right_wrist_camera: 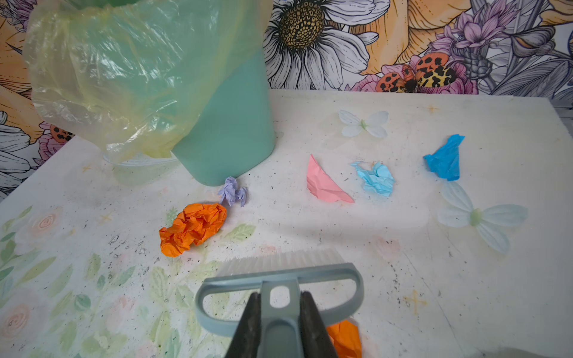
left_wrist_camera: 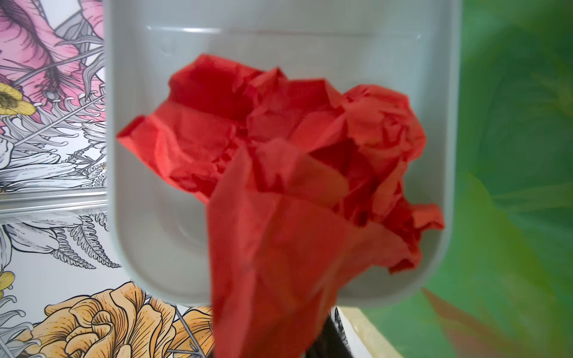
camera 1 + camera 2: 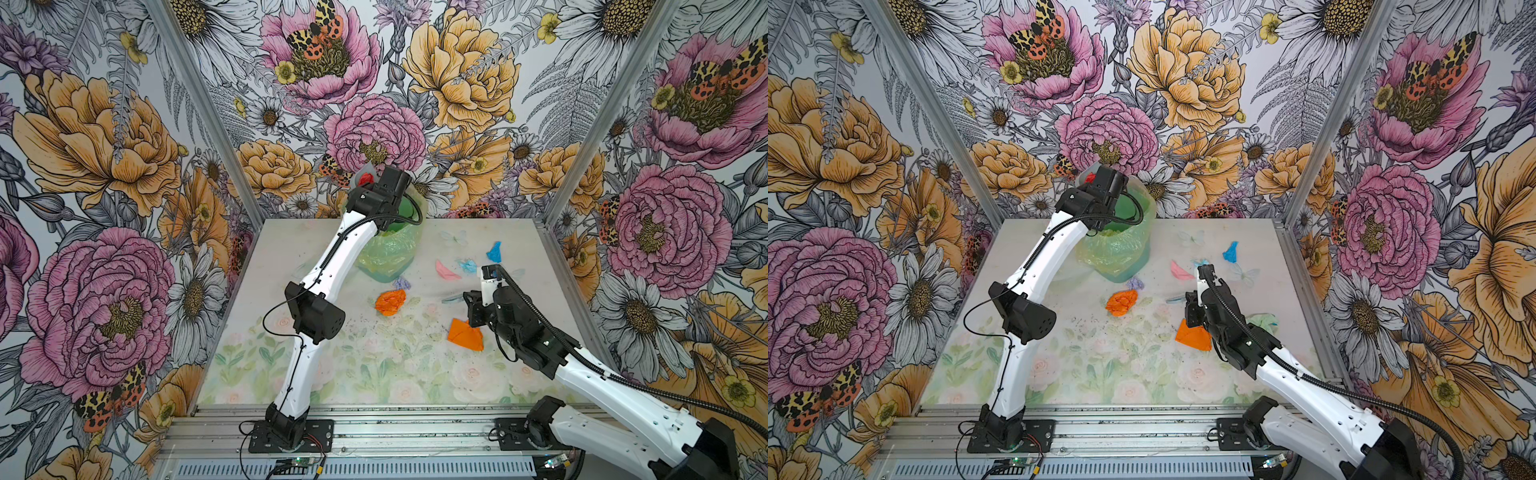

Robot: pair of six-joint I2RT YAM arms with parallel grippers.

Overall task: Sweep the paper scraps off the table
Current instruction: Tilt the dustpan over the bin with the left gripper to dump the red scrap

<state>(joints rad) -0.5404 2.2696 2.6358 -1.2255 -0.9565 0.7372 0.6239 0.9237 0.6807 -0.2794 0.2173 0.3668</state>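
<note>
Paper scraps lie on the counter [image 3: 332,374] mainly from 12 to 4 o'clock, the dial being centred on the counter with 6 o'clock at the arm bases. One scrap is off the counter, in the dustpan.

Near zone. A flat orange scrap [image 3: 465,334] lies at 4 o'clock, partly covered by the wrist of the right arm [image 3: 582,374]. The right jaws are clenched on the handle of the brush [image 1: 279,276]; in the right wrist view the handle fills the gap between them. Whether the bristles touch the counter cannot be told. A pale green scrap [image 3: 1264,320] shows at 3 o'clock in a top view, on the outer side of the right arm and partly hidden.

Middle zone. A crumpled orange scrap [image 3: 390,302] lies at the centre, apart from the brush. A lilac scrap [image 3: 402,283] lies just beside it at 12 o'clock, at the foot of the bin.

Far zone. A pink scrap [image 3: 446,270], a light blue scrap [image 1: 376,179] and a blue scrap [image 3: 494,251] lie in the 1-to-2 o'clock sector, each apart from the next. The bin [image 3: 390,253], green with a pale bag folded over its rim, stands at 12 o'clock. The left arm [image 3: 332,266] carries the dustpan [image 2: 148,217] above the bin's far rim. A red scrap [image 2: 279,155] lies in the pan. The left jaws are clenched; their grip on the dustpan is hidden behind the red scrap.
</note>
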